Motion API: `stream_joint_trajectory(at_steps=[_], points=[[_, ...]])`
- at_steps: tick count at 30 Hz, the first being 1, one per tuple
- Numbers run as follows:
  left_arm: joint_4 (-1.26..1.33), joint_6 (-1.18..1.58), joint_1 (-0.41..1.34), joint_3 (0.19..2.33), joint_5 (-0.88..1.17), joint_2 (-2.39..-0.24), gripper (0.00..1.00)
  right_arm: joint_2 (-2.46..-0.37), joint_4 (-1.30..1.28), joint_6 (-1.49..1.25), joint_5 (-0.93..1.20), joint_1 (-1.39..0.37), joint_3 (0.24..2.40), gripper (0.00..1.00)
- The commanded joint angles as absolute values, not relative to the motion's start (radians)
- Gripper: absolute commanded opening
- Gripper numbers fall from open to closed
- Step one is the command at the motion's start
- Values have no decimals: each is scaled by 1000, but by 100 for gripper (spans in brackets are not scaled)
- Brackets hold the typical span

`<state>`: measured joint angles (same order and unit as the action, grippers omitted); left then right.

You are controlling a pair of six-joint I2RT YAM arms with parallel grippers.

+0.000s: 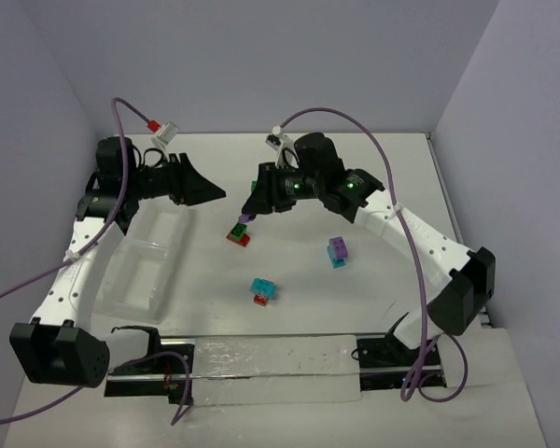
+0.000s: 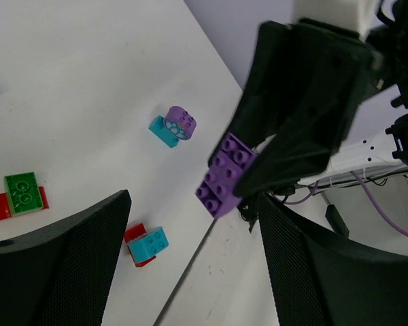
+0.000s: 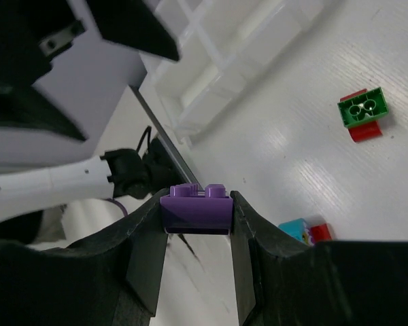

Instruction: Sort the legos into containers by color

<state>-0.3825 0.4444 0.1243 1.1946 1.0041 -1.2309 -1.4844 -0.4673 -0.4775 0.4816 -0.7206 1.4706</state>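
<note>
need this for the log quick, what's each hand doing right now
Left hand: open, holding nothing.
Right hand: closed on a purple brick.

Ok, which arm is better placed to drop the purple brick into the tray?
Right. Its pincer is shut on the purple brick, held in the air. The left pincer is open and empty, near the tray's far end.
</note>
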Motion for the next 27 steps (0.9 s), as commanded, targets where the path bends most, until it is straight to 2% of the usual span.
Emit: stream_joint_trajectory(at_steps=[1,5,10,16,23,27], points=[[-371,376,130,1197,969,-1173,84,-1518,-473,-655,479,-679,1544,0],[-428,325,132,1222,943,-1165,87,-1559,-500,-745,454,-663,1585,0],[-414,304,161,1206,795,-1113,90,-1595,-448,-869,507,-642,1576,0],[-409,295,226,1203,716,-1115,92,-1613,-409,-904,546,-638,1584,0],[-420,257,285,1197,737,-1136,91,-1626,-392,-927,560,-637,1600,0],[-439,239,324,1191,678,-1153,90,-1629,-347,-951,594,-638,1589,0]])
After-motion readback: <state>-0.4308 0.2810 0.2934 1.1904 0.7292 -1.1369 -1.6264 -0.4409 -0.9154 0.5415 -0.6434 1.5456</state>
